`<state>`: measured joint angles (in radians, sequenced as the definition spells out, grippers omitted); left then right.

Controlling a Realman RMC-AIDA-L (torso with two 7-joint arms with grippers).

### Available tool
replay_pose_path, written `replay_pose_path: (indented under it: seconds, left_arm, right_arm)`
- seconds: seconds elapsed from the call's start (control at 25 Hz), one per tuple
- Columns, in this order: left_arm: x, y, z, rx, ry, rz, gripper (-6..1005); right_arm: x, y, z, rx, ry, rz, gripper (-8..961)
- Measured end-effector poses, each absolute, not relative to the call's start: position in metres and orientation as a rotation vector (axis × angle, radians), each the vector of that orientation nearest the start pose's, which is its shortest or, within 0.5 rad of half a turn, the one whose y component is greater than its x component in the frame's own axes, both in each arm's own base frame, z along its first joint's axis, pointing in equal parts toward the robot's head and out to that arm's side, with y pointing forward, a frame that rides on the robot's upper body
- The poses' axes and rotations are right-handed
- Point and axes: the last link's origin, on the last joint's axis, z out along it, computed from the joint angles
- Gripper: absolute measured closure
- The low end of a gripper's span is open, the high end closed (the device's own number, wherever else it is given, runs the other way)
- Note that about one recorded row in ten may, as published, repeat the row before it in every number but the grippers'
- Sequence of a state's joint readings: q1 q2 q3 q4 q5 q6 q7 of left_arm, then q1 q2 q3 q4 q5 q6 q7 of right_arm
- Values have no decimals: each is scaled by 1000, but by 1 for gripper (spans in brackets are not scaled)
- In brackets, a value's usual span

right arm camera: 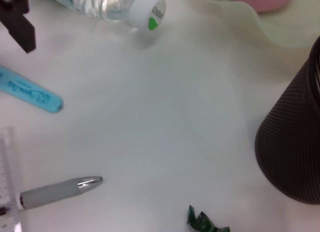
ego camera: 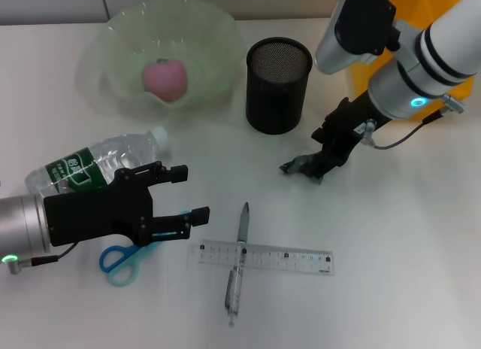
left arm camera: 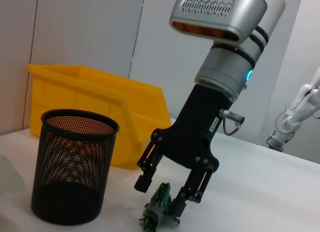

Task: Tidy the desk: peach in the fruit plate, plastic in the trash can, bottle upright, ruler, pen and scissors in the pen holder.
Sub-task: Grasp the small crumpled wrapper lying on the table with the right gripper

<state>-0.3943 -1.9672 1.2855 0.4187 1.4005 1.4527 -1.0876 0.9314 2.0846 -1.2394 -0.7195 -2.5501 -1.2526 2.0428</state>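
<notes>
A crumpled green plastic lies on the white desk in front of the black mesh pen holder. My right gripper is low over it, open, its fingers straddling the plastic. The peach sits in the pale green fruit plate. A bottle lies on its side at the left. My left gripper hovers open and empty beside it. Blue scissors, a pen and a clear ruler lie near the front.
The yellow bin stands at the back right, behind my right arm. The pen crosses the ruler. In the right wrist view the bottle's white cap and the pen holder's wall show.
</notes>
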Motion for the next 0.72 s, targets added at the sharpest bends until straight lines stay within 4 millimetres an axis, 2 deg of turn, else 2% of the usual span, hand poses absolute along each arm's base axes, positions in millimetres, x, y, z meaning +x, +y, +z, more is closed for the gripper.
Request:
replay_pose_path:
  seconds: [0.24, 0.72]
  left_arm:
    - [-293, 284, -29, -2749, -542, -784, 193]
    - [-292, 284, -29, -2751, -540, -784, 196]
  right_arm:
    - [178, 409, -63, -2830, 451, -508, 290]
    - [178, 408, -63, -2831, 450, -509, 298]
